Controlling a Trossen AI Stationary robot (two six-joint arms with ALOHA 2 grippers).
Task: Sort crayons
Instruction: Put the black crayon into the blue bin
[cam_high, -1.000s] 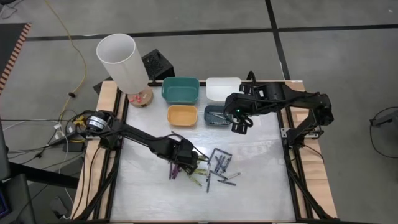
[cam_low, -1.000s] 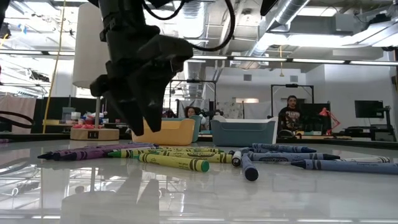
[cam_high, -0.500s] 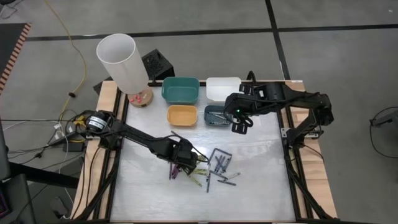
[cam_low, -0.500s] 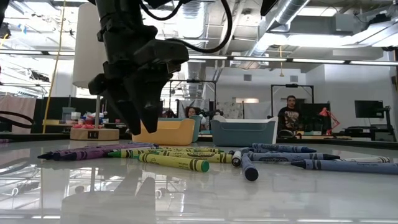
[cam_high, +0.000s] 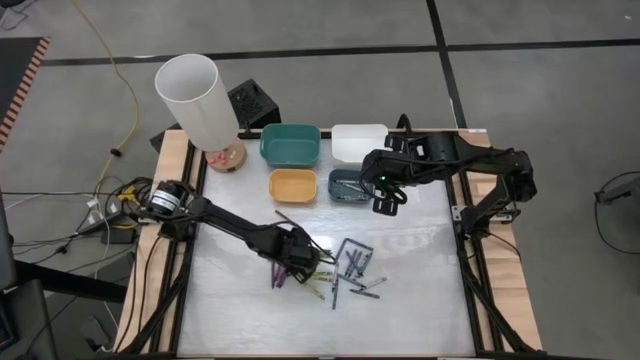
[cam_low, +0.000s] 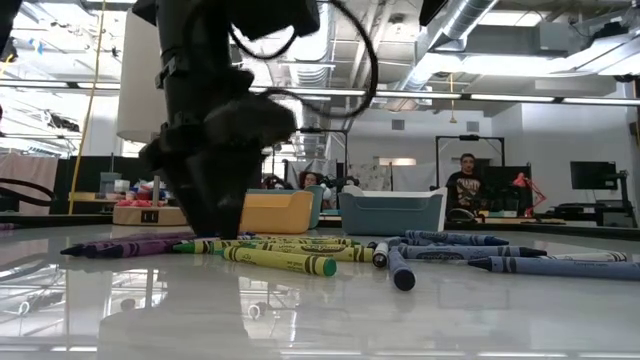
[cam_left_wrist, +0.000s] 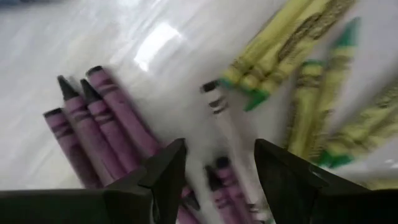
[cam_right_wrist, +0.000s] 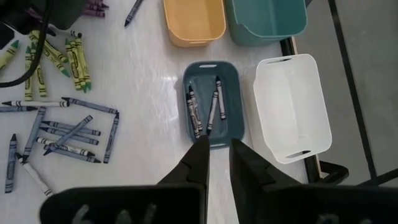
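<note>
The crayons lie in a loose heap near the table's middle: purple ones at its left, yellow-green ones in the middle, blue and grey ones at its right. My left gripper points down, open, low over the heap's left part. In the left wrist view its fingers stand on either side of a pale crayon and purple crayons; whether they touch any, I cannot tell. My right gripper hangs high over the slate-blue bin, fingers narrowly apart with nothing between them. Several grey crayons lie in that bin.
At the far side stand a teal bin, a white bin and an orange bin. A white cylinder rises at the far left corner on a wooden base. A lone dark crayon lies near the orange bin.
My left gripper has sunk toward the purple crayons; in the low view its fingertips now reach down among the crayons' far side. Its fingers have stayed open. The crayons have not moved.
</note>
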